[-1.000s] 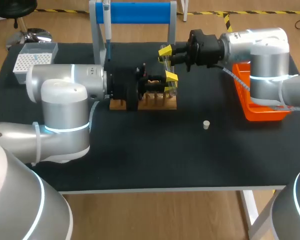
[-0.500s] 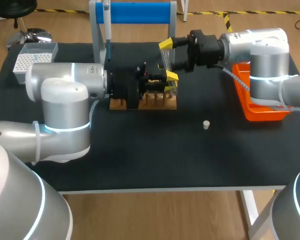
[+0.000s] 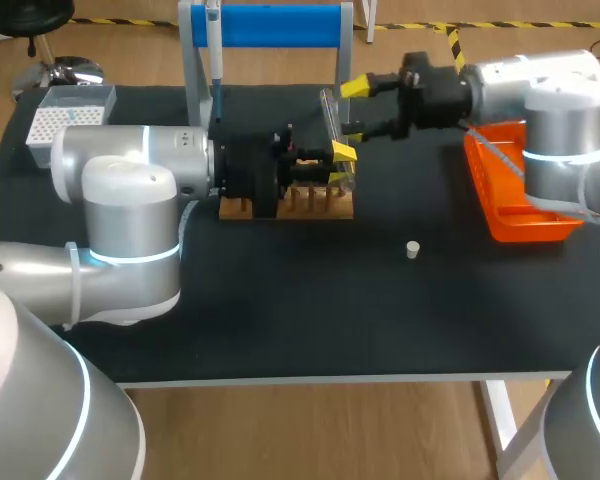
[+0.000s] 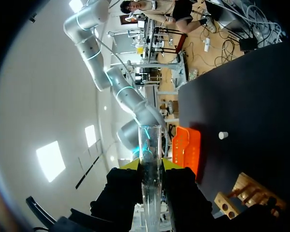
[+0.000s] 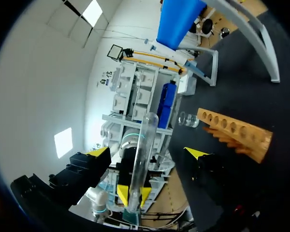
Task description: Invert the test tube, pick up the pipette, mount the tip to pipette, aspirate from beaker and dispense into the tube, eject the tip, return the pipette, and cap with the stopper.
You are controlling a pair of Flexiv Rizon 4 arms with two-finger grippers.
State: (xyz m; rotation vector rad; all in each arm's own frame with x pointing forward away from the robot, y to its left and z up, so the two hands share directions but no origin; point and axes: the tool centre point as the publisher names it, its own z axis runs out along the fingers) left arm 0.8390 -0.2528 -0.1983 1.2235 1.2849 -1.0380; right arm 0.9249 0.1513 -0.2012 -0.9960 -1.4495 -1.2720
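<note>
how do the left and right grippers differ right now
The left gripper is shut on the test tube; the right gripper is open and empty. The left gripper is high above the wooden rack; the right gripper stands apart from the test tube. Both have yellow tips.

Against a black table (image 3: 280, 330), two silver arms are glowing with thin cyan rings at their joints. The left gripper (image 4: 150, 166) and the right gripper (image 3: 354, 108) are showing black bodies tipped in bright yellow. The tube (image 3: 331, 118) is reading clear as glass. A tan wooden rack (image 3: 325, 207) is warming the middle, while an orange bin (image 3: 510, 225) is blazing beside a small off-white stopper (image 3: 413, 249). A stand (image 3: 280, 25) is pairing a vivid blue bar with pale grey legs. A white box (image 3: 60, 130) is displaying a fine dotted grid.
</note>
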